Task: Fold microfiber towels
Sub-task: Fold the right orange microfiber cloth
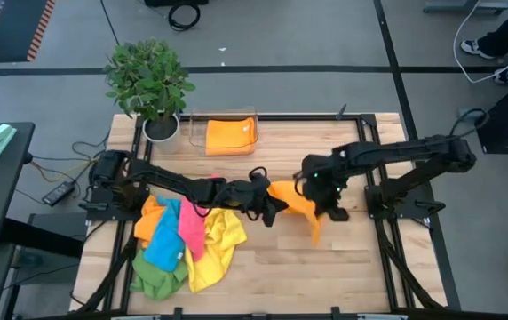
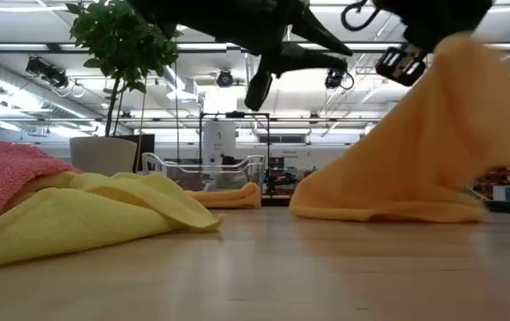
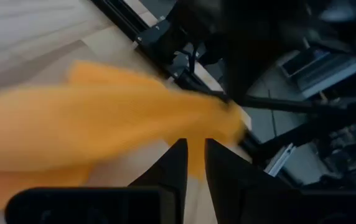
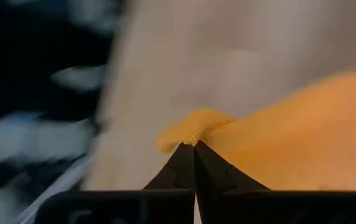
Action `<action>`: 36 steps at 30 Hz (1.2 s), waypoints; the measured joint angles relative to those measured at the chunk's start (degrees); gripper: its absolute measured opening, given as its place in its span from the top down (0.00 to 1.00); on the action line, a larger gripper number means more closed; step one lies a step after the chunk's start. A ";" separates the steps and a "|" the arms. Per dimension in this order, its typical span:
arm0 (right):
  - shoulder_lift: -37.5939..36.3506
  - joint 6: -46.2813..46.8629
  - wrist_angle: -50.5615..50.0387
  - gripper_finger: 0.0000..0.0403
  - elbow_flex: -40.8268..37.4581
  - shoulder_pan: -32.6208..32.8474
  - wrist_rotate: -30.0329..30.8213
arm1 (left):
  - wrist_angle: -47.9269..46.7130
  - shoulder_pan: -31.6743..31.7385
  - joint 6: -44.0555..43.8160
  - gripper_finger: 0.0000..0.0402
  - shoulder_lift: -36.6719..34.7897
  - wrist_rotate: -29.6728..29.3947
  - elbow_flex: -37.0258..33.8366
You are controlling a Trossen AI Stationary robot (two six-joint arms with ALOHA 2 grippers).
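An orange microfiber towel (image 1: 300,203) is raised at mid-table. My right gripper (image 1: 318,188) is shut on its upper part. The towel slopes down from there, and its lower edge (image 2: 380,212) lies on the wood. My left gripper (image 3: 195,158) is just left of the towel, above the table. Its fingers are a narrow gap apart and nothing shows gripped between them. In the low view it (image 2: 264,85) hangs clear of the cloth. A heap of yellow, pink, blue, orange and green towels (image 1: 183,244) lies at the near left. My right gripper pinches a bunched bit of the orange towel's edge (image 4: 193,132) between its two shut fingertips. The fingers slant down from the table's right side. The cloth hangs and spreads below the hold (image 2: 433,116), with its bottom resting on the table.
A clear tray (image 1: 227,120) holding a folded orange cloth stands at the far middle. A potted plant (image 1: 152,84) is at the far left corner. Black frame rails (image 1: 378,213) run along the table's sides. Bare wood (image 1: 307,267) lies near the front edge.
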 joint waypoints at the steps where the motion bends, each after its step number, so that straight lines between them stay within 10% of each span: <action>1: 0.82 -1.33 0.05 0.98 0.00 0.47 -3.67 | 0.09 -0.18 -0.58 0.87 -0.14 0.00 0.05; 14: 0.59 1.92 -1.87 0.63 0.02 0.47 -6.51 | -5.16 -0.55 8.08 0.91 3.09 1.62 -0.02; 20: -4.86 15.96 2.11 0.58 -8.23 2.84 11.18 | -5.01 0.43 17.33 0.73 3.09 1.79 -0.01; 25: -13.73 31.51 11.34 0.59 -24.44 3.00 12.03 | -5.45 4.07 24.61 0.57 5.58 7.40 2.00; 30: -23.74 48.98 19.00 0.59 -35.75 6.62 16.29 | -9.57 7.29 31.92 0.50 13.63 16.01 13.88; 36: -30.44 54.72 22.06 0.59 -41.73 17.23 39.47 | -24.46 8.29 44.96 0.52 26.03 18.21 32.83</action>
